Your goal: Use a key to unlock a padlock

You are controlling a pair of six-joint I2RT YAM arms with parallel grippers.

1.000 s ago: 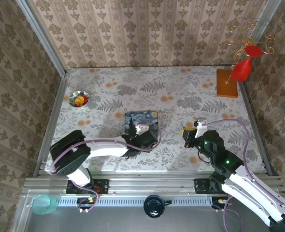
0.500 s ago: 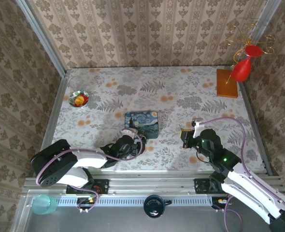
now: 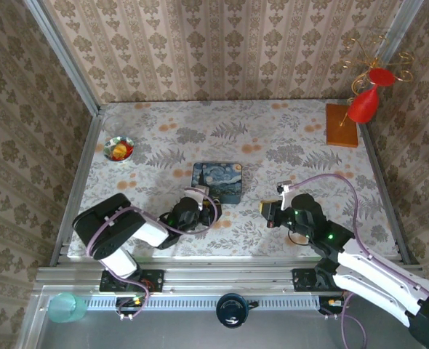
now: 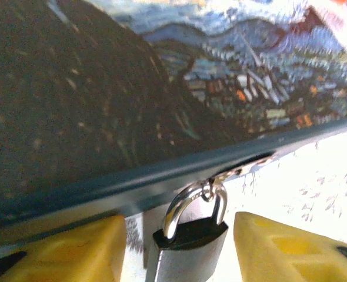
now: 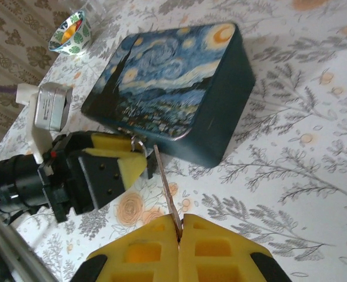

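Observation:
The tiny dark padlock [image 4: 188,247] hangs by its thin shackle from a small loop on the near edge of the blue night-sky tin [image 4: 103,88]. My left gripper [image 4: 179,226] straddles it, a yellow finger on each side with a narrow gap to the lock body. In the top view, this gripper [image 3: 203,209] sits at the tin's [image 3: 218,182] near-left corner. My right gripper [image 5: 179,226] is shut on the key [image 5: 166,188]. Its head is hidden between the pads. Its blade points at the padlock's shackle [image 5: 135,141], the tip still well short of it.
A small shiny bowl [image 3: 118,148] with red and yellow bits stands at the far left. An orange wooden block [image 3: 342,125] carrying a red ornament [image 3: 363,105] stands at the back right. Patterned walls close in the table on three sides.
My left gripper came off the tin, drew back toward me, then settled at the tin's near corner. The tin shifted slightly up and right. My right gripper moved left with the key.

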